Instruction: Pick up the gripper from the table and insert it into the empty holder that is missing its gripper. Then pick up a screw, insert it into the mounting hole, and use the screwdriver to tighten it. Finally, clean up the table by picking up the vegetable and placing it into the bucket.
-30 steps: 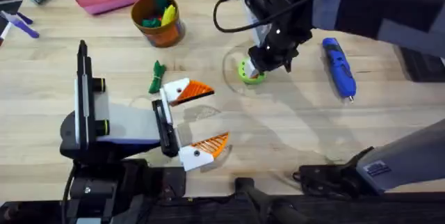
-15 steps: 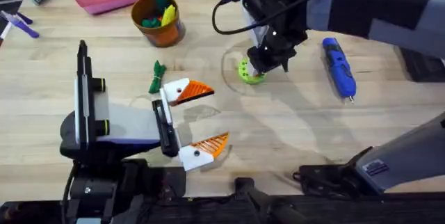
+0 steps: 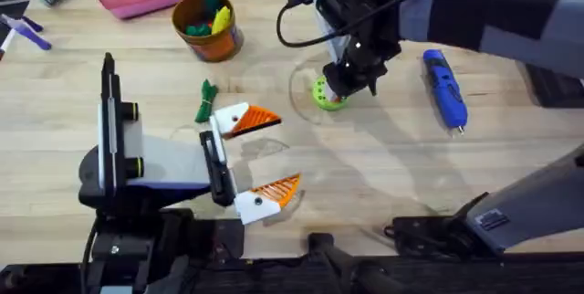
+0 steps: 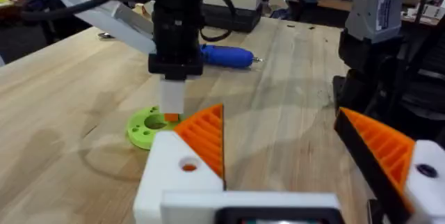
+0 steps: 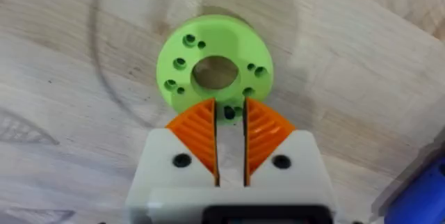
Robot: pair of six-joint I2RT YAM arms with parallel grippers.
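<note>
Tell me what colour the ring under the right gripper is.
Bright lime green. The ring shows best in the right wrist view, just beyond the right gripper.

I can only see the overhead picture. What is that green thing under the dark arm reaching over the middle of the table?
Observer: The right wrist view shows a green ring with a big central hole and small holes around it.
Operator: Is the arm grabbing it?
Observer: The right tool hangs at the ring's edge, its orange pads almost together; a dark spot between them I cannot identify.
Operator: And the other arm?
Observer: In the left wrist view the left tool is wide open, nothing between its pads.
</note>
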